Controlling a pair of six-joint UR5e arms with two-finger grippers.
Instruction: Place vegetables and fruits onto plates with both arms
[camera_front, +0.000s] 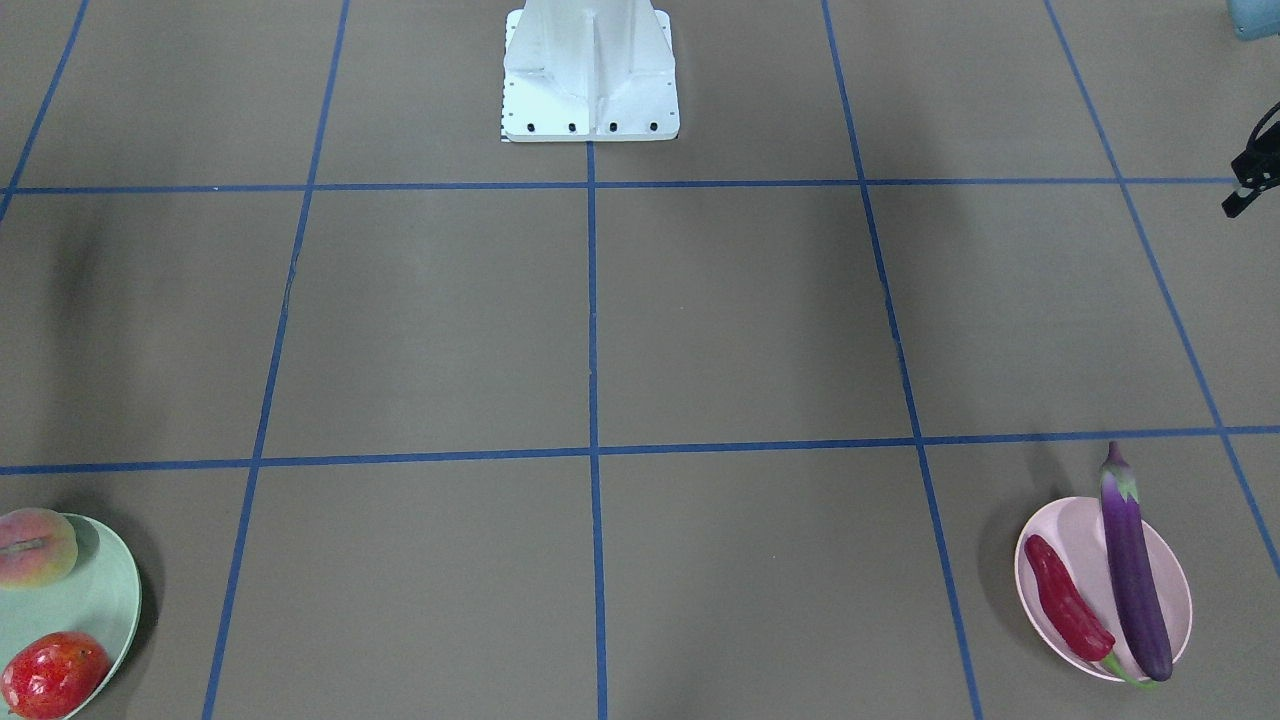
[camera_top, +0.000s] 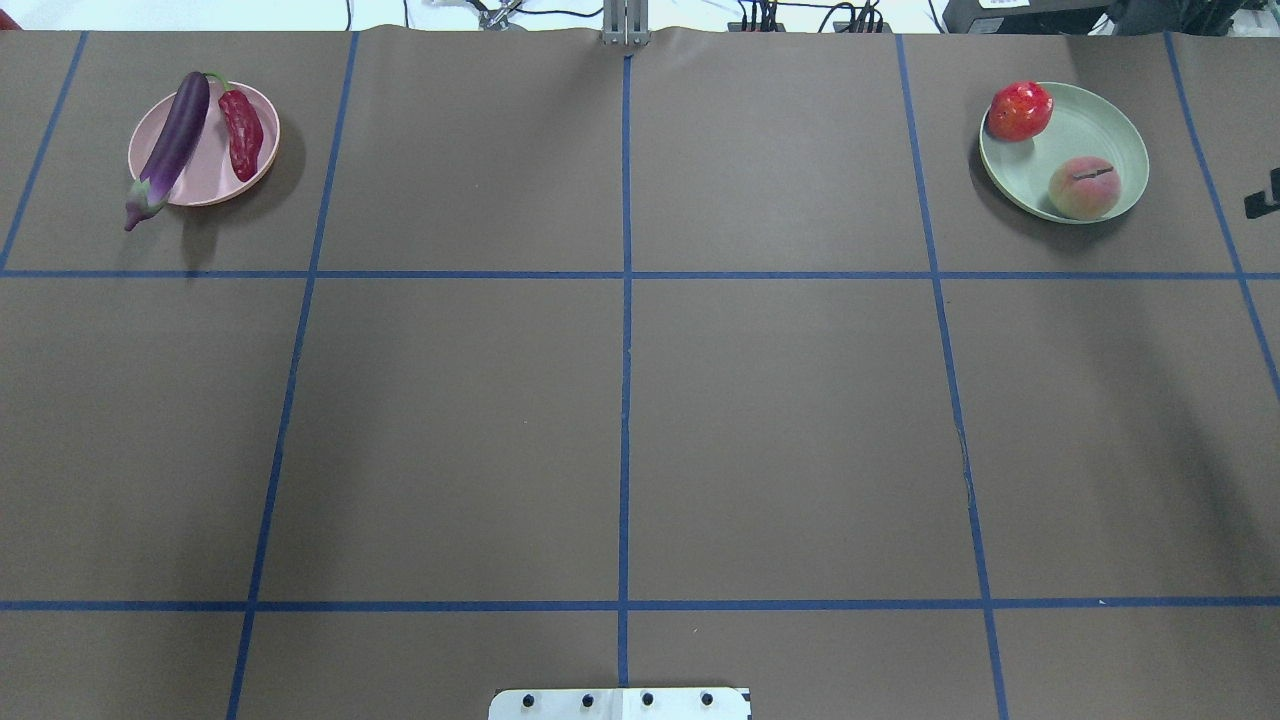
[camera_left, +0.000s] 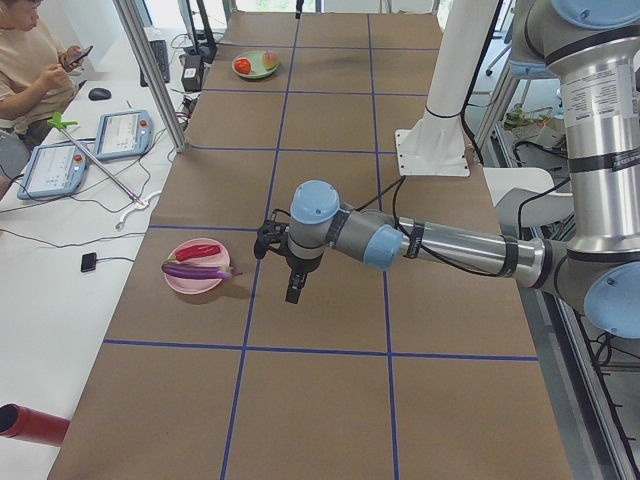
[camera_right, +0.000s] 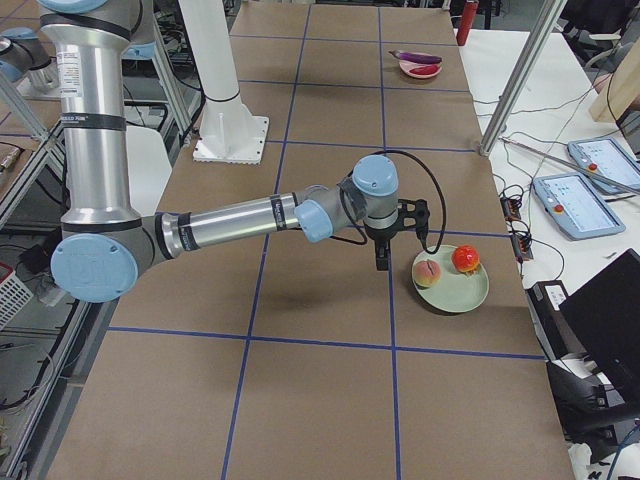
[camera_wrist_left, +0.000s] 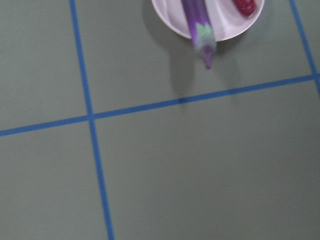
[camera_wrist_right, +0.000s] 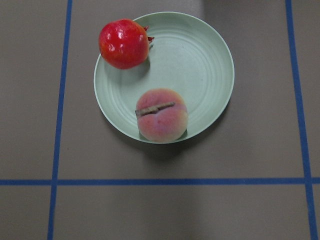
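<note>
Left hand (camera_left: 293, 290) and right hand (camera_right: 381, 262): width cannot be told. Eggplant (camera_top: 172, 145) overhangs the pink plate (camera_top: 212, 168), upper left; withdrawal should be kept high.

Brown table (camera_top: 800, 420) gridded with blue tape (camera_top: 625, 400); white side bench (camera_left: 60, 330) (two tablets (camera_left: 122, 133) on it).

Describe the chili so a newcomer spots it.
In the overhead view, the brown table has a pink plate at its far left corner. Two vegetables lie on it: the chili is the shorter, wrinkled red one beside the long purple eggplant.
</note>
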